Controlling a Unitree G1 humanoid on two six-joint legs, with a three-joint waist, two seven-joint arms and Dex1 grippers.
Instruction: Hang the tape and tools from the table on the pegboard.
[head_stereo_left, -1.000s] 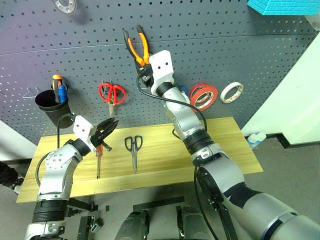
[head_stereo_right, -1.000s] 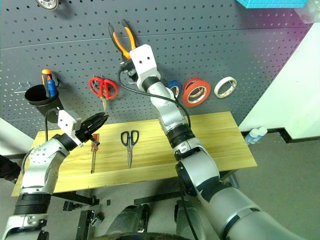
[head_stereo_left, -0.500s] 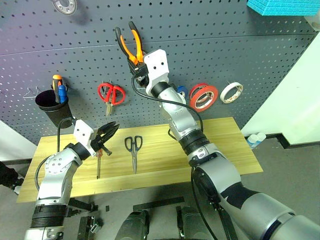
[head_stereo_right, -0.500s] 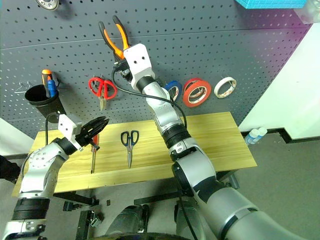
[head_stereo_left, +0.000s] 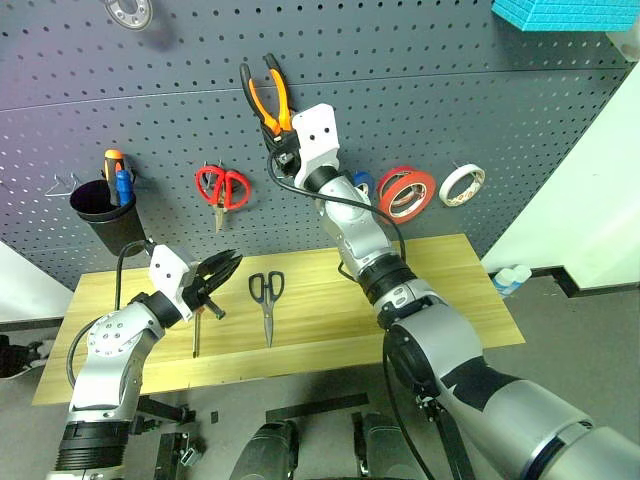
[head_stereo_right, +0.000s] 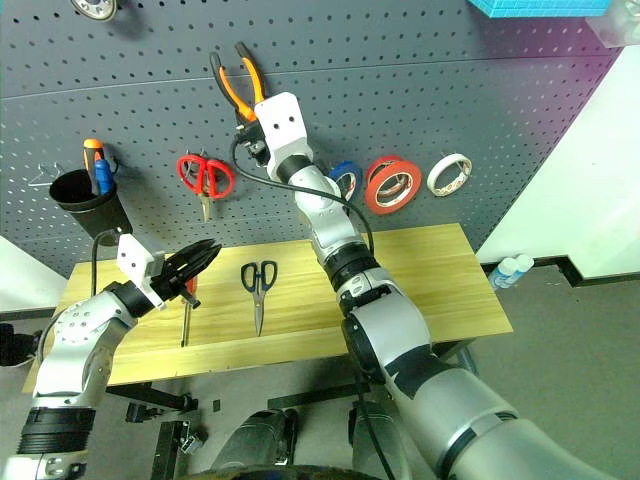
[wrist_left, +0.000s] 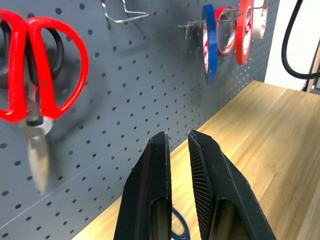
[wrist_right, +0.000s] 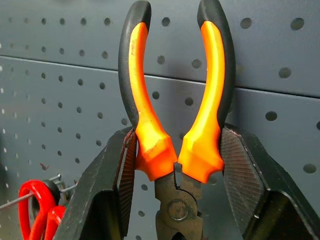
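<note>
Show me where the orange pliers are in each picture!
Left eye view: the pliers are up high against the pegboard, held by the right gripper.
Right eye view: same spot, upper left of centre.
Left wrist view: no pliers here.
Right wrist view: they stand in the middle, handles up.
Shared landmark: the red-handled scissors hanging on the pegboard, to the left of the pliers in the eye views.

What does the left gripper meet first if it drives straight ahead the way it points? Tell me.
Probably the pegboard: the shut left gripper aims at bare panel beside the red-handled scissors, nothing between, though depth is uncertain.
</note>
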